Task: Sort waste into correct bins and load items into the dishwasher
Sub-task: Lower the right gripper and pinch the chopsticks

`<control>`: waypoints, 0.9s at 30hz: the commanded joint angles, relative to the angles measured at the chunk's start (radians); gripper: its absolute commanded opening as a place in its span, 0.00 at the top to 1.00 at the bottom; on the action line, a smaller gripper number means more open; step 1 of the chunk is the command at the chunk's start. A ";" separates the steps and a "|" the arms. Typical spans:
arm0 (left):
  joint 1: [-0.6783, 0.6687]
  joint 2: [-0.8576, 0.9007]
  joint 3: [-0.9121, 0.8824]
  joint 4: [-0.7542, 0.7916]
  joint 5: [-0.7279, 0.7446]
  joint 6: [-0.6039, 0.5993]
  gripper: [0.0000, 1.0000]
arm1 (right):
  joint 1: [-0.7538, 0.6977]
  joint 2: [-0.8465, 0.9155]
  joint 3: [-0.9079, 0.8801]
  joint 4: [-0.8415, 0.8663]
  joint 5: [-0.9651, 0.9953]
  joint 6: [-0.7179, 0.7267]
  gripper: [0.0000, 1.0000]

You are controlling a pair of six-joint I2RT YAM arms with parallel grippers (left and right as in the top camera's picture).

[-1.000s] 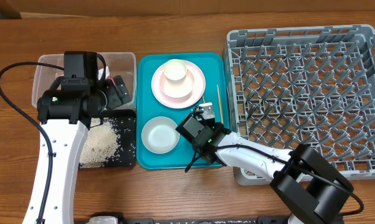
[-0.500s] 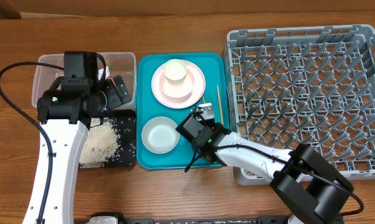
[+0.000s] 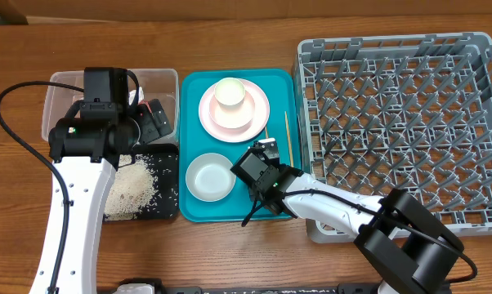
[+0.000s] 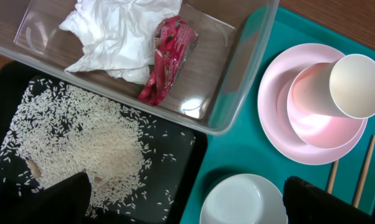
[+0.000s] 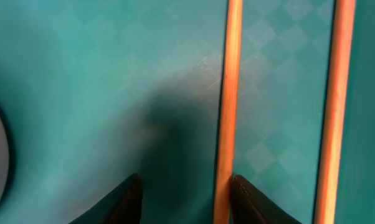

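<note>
Although nudged slightly lower-left since 1 second ago, straddles 1 chopstick (image 5: pixel 227 93) with right gripper (image 5: pixel 184 183) parted, unclenched. Ready for closing.

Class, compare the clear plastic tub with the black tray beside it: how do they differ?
The clear tub is see-through; the black tray is opaque. The clear tub has taller walls than the shallow black tray. The clear tub holds a crumpled napkin and a red wrapper; the black tray holds loose rice. Both are rectangular.
</note>
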 commanded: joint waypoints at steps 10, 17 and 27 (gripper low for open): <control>0.004 -0.001 0.014 0.001 -0.002 0.001 0.00 | -0.003 -0.001 -0.010 0.004 -0.036 0.004 0.70; 0.004 -0.001 0.014 0.001 -0.002 0.001 0.00 | -0.003 -0.001 -0.011 -0.011 -0.035 0.142 0.71; 0.004 -0.001 0.014 0.001 -0.003 0.001 0.00 | -0.003 -0.001 -0.011 -0.026 -0.035 0.215 0.77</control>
